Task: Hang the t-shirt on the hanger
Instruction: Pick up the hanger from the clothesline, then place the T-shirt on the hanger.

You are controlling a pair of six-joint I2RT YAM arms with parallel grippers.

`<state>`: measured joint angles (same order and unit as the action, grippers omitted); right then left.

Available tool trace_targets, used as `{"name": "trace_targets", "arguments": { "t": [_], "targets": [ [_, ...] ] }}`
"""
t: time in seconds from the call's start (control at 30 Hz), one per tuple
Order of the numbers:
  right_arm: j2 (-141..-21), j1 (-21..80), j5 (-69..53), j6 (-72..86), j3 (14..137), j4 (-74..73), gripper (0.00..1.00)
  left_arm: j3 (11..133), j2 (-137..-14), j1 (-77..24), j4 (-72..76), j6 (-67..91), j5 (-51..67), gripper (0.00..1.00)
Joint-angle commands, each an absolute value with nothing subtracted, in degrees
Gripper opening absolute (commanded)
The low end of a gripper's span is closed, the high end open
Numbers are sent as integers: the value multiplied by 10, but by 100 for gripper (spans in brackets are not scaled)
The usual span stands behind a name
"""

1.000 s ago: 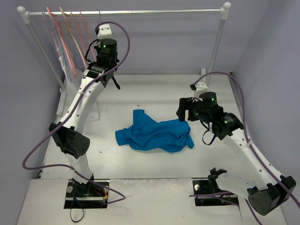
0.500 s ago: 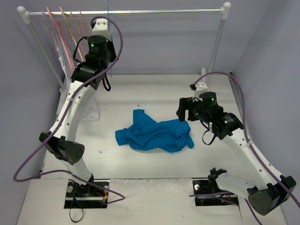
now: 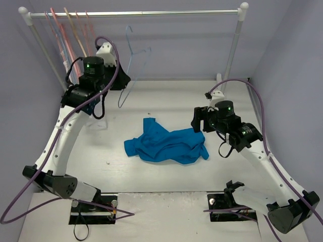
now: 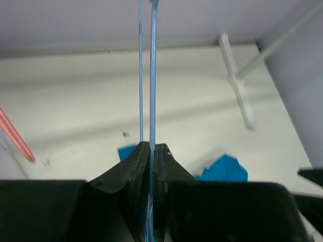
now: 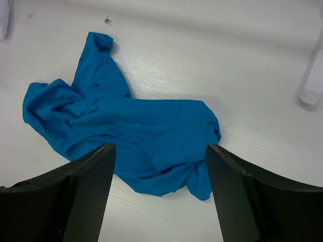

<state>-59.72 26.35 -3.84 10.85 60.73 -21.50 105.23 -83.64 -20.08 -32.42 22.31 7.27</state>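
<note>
The bright blue t-shirt [image 3: 166, 144] lies crumpled on the white table in the middle. It also shows in the right wrist view [image 5: 126, 126] and partly in the left wrist view [image 4: 227, 169]. My left gripper [image 3: 121, 80] is shut on the wire of the thin light-blue hanger [image 3: 132, 50], which it holds in the air below the rail, behind and left of the shirt. In the left wrist view the hanger [image 4: 152, 75] runs straight up from between the closed jaws of the left gripper [image 4: 151, 148]. My right gripper [image 3: 199, 121] hovers open and empty just right of the shirt, and its own view shows the right gripper [image 5: 159, 147] above the shirt's near edge.
A white clothes rail [image 3: 136, 13] spans the back, with pink hangers [image 3: 65, 35] at its left end. Its right post [image 3: 233, 48] stands on a foot [image 4: 234, 80] on the table. A whitish garment [image 3: 98, 121] hangs at the left, by my left arm.
My left arm has swung away from the rail, taking the light-blue hanger off it. The hanger now shows turned and free below the rail. The right arm has barely moved.
</note>
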Motion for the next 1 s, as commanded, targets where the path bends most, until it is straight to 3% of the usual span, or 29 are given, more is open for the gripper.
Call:
{"name": "trace_targets", "arguments": {
  "t": [0.0,0.27,0.5,0.97],
  "targets": [
    [-600,268,-27,112,601,-208,72,1026,-765,-200,-335,237,163,0],
    [-649,331,-12,128,573,-216,41,816,-636,-203,-442,167,322,0],
    [-724,381,41,189,562,-226,41,697,-518,-208,-478,143,384,0],
    [-830,374,116,281,547,-231,49,653,-461,-229,-491,151,430,0]
  ]
}}
